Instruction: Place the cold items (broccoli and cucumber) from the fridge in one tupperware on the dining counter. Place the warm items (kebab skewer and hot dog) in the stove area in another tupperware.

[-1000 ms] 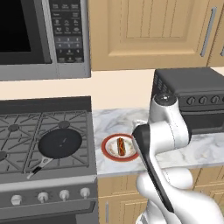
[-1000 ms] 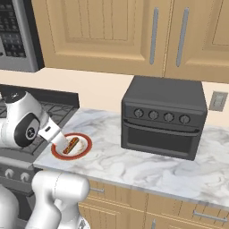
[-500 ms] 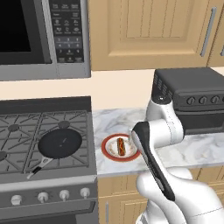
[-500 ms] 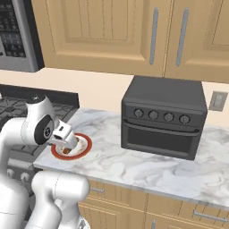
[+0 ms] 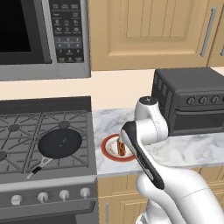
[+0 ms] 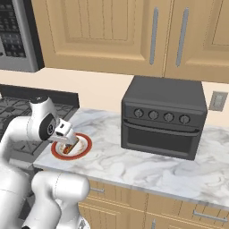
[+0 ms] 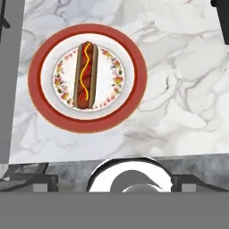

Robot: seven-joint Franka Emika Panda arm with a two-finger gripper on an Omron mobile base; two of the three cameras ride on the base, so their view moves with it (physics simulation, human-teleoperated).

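The mustard-striped hot dog in its brown bun (image 7: pixel 86 75) lies on the red-rimmed round plate (image 7: pixel 134 89) on the marble counter (image 7: pixel 179 89) beside the stove. The two-finger gripper (image 6: pixel 67 138) hangs right above it, jaws wide apart and empty. In the hand view its long axis runs up and down, left of centre.

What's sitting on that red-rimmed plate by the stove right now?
A single hot dog with a mustard squiggle lies on the red-rimmed plate, which rests on the marble counter. The plate's patterned centre beneath the bun is covered. In the base views the arm partly hides the plate.
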